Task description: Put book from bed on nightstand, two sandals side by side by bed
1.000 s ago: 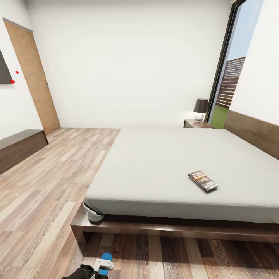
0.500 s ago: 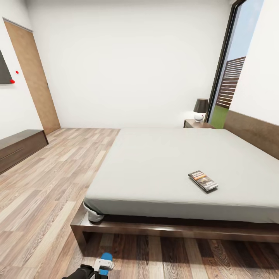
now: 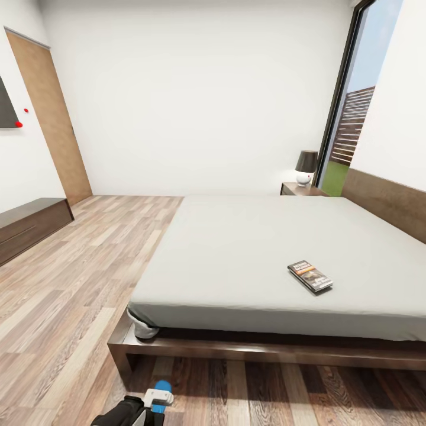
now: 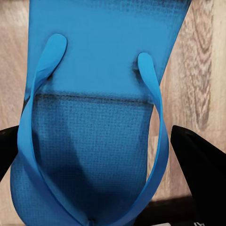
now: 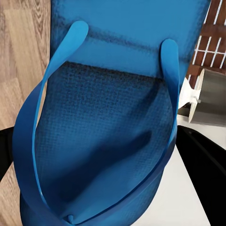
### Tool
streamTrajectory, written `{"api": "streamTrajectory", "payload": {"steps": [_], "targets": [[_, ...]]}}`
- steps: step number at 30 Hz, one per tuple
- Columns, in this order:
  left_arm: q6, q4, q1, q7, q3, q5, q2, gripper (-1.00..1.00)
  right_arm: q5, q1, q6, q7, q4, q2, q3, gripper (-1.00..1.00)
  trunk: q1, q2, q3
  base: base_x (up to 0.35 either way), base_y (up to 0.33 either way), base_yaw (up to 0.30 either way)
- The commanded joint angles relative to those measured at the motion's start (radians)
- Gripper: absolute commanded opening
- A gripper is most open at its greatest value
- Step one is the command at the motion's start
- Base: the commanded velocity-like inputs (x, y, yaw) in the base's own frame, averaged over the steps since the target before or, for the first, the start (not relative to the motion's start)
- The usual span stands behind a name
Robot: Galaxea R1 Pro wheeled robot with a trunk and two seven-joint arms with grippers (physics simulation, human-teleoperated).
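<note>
Two blue sandals are in your jaws: the left sandal (image 4: 94,122) sits between dark fingers (image 4: 200,165) closed on its edges, the right sandal (image 5: 103,136) likewise. Thin foam soles and slim straps flex easily, so a loose pinch could let one slip. Ahead of your jaws, the glossy paperback book (image 3: 310,276) lies on the smooth grey bed (image 3: 236,254).

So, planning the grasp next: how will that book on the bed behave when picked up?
The book looks thin, so probably light and somewhat bendy. It lies flat on the bed, so fingers may struggle to get under its edge. It shouldn't roll.
</note>
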Motion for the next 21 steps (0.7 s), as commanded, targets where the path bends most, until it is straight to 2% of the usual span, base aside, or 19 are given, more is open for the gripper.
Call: {"api": "streamTrajectory", "payload": {"steps": [1,18,21], "targets": [[0.006,-0.003,0.000,-0.007,0.008,-0.011,-0.001,-1.00,-0.008,0.000,0.010,-0.005,-0.001,0.000,0.006,-1.00,0.000,0.000,-0.001,0.000,0.000,0.000],[0.006,-0.003,0.000,-0.006,0.008,-0.011,-0.001,-1.00,-0.008,0.000,0.010,-0.005,-0.001,0.000,0.006,-1.00,0.000,0.000,-0.001,0.000,0.000,0.000],[0.018,-0.014,0.005,0.008,0.011,-0.013,0.014,-1.00,-0.001,0.001,0.012,-0.022,-0.003,-0.004,0.006,-1.00,0.000,0.000,-0.001,0.000,0.000,0.000]]}}
